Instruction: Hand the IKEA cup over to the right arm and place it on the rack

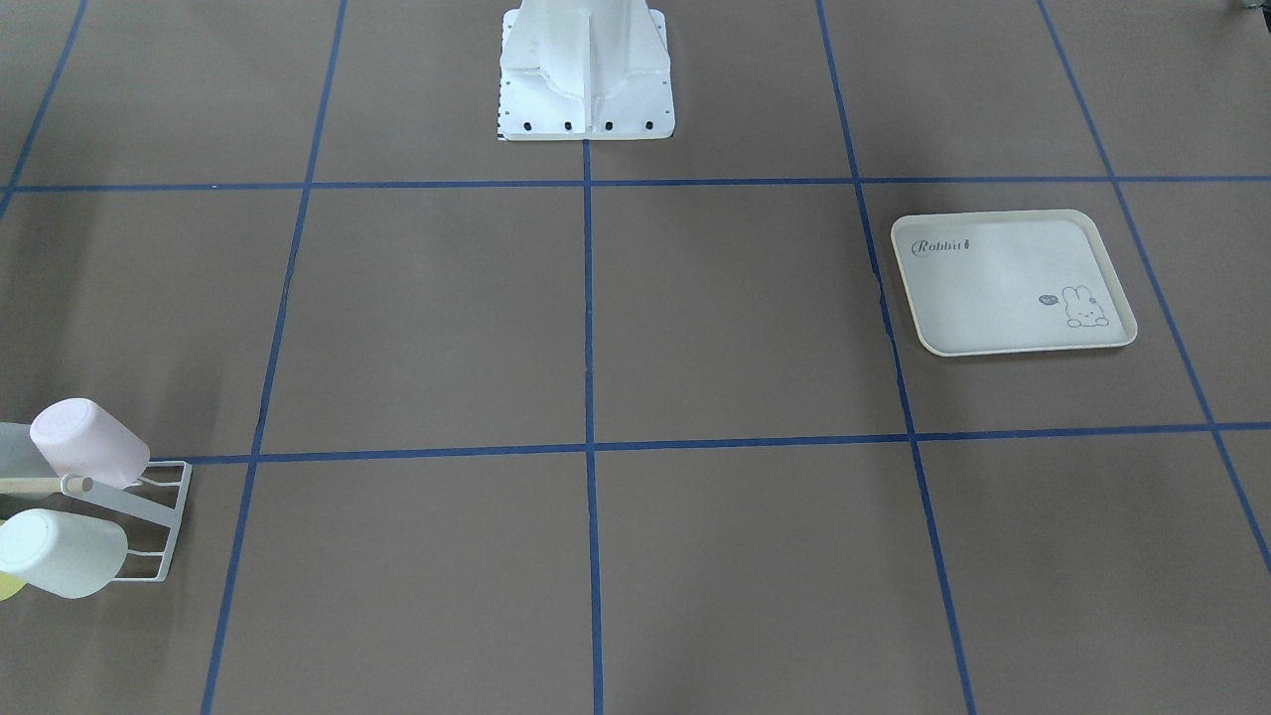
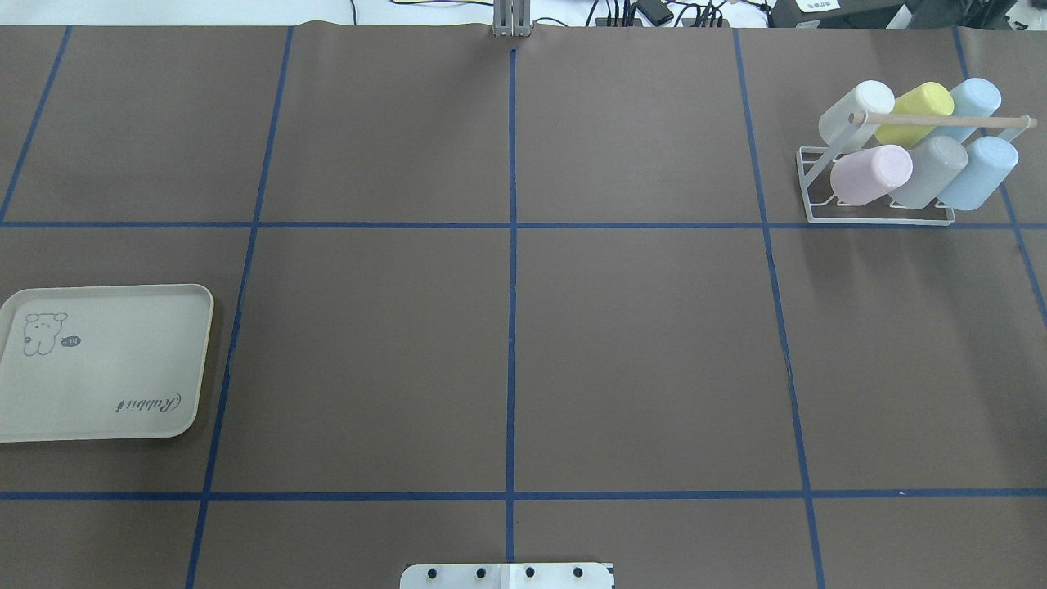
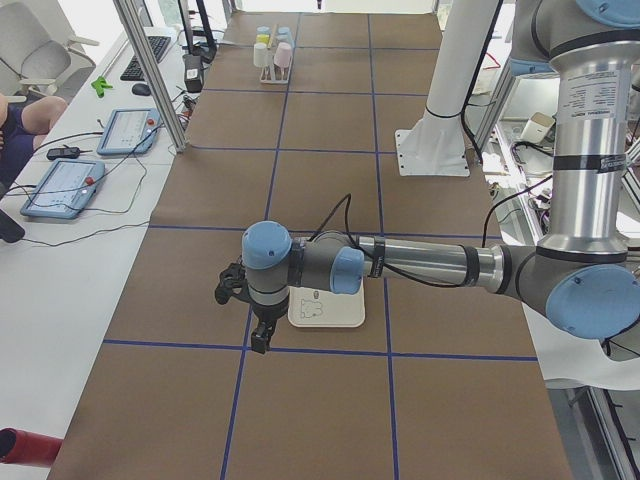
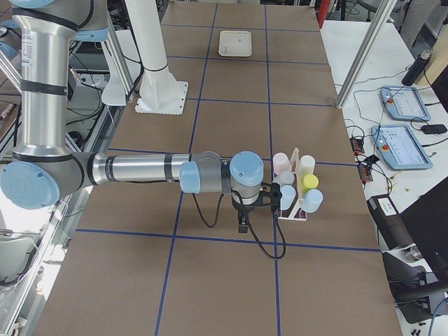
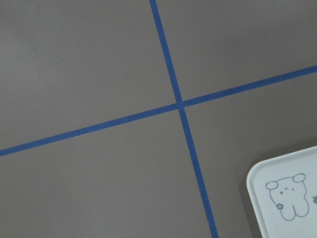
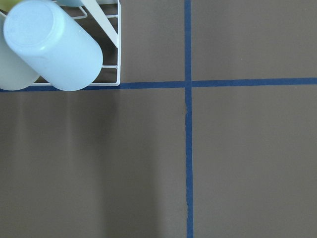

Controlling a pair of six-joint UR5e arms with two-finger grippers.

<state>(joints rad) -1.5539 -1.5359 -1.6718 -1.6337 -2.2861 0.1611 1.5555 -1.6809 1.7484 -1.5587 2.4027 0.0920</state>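
Note:
The white wire rack (image 2: 879, 218) with its wooden dowel (image 2: 941, 120) stands at the far right of the table. It holds several cups: white (image 2: 857, 110), yellow (image 2: 923, 105), pink (image 2: 871, 174), grey and two light blue. The rack also shows in the front view (image 1: 164, 516), with the pink cup (image 1: 87, 442) on it. My left gripper (image 3: 260, 335) shows only in the left side view, beside the tray. My right gripper (image 4: 243, 222) shows only in the right side view, beside the rack (image 4: 297, 189). I cannot tell whether either is open or shut.
A cream rabbit-print tray (image 2: 98, 368) with nothing on it lies at the table's left; its corner shows in the left wrist view (image 5: 287, 198). The right wrist view shows a light blue cup (image 6: 54, 44) on the rack corner. Blue tape lines grid the brown table.

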